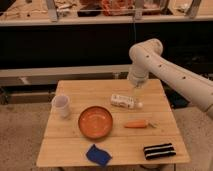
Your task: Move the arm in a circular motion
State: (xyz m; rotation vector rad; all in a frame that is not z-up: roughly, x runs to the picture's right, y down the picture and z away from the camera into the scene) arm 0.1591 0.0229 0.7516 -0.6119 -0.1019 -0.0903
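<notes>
The glossy white arm (170, 67) with small dark dots comes in from the right edge, bends at an elbow at the upper middle and points down. Its gripper (136, 83) is the pale narrow tip, hanging above the back right part of the wooden table (80, 145), just behind a small white bottle (123, 101) lying on its side. It holds nothing that I can see.
On the table are a white cup (61, 106) at the left, an orange bowl (95, 121) in the middle, a carrot (137, 124), a blue cloth (98, 155) at the front and a black-and-white striped object (159, 150) at the front right. A dark counter stands behind.
</notes>
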